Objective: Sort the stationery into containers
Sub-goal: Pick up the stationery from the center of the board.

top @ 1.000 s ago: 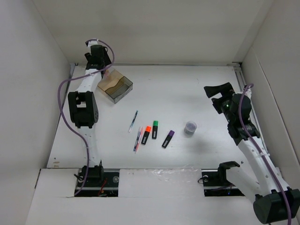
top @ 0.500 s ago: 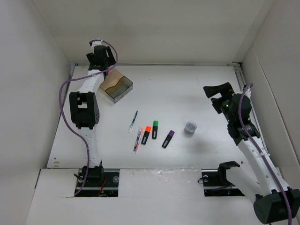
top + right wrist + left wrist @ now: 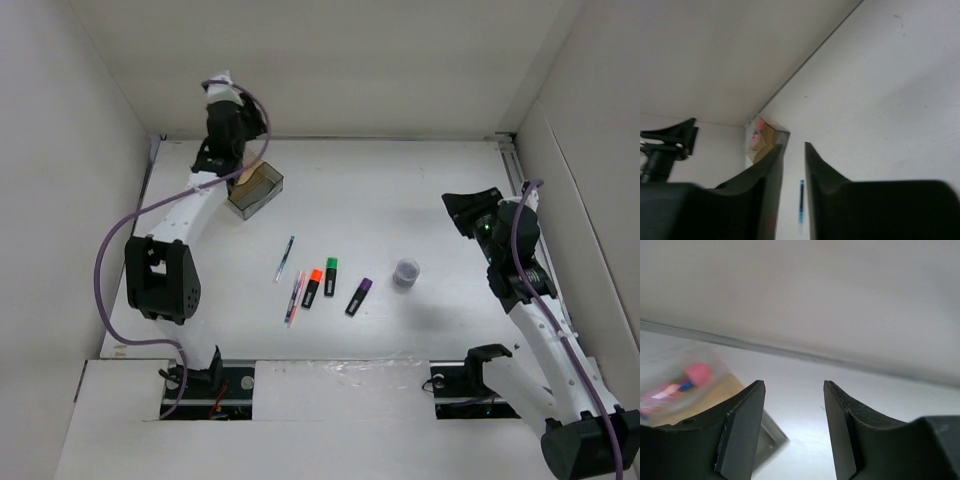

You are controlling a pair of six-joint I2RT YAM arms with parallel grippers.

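My left gripper (image 3: 793, 385), spread and empty, hovers by the clear box (image 3: 258, 190) at upper left. The bluish pen (image 3: 285, 258) lies down-frame toward centre, its long axis near-vertical (the bottle (image 3: 406, 271) sits nearer my narrowly parted, empty right gripper (image 3: 794, 146)).

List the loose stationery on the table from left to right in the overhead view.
Thin bluish pen → another thin bluish pen → thin pink pen → black highlighter with orange end → black highlighter with green end → black highlighter with purple end → small round bottle
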